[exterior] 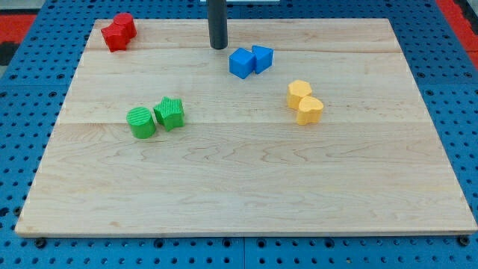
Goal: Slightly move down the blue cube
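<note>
Wooden bench (246,187) on a blue pegboard (30,82), seen from above and in front. At the view's far left, near the top corner: two red blocks (118,31), touching, shapes unclear. Lower, left of centre: green cylinder (140,122) touching a green star (169,113) on its right. Near the top edge, centre: dark rod ending in my tip (218,48), resting on the bench; no end effector fitted, so nothing open, closed or held. Just right of and slightly below the tip, not touching it: blue cube (241,63), pressed against a second blue block (262,58) on its right. Farther right, lower: two yellow blocks (305,102), touching, one above the other.
</note>
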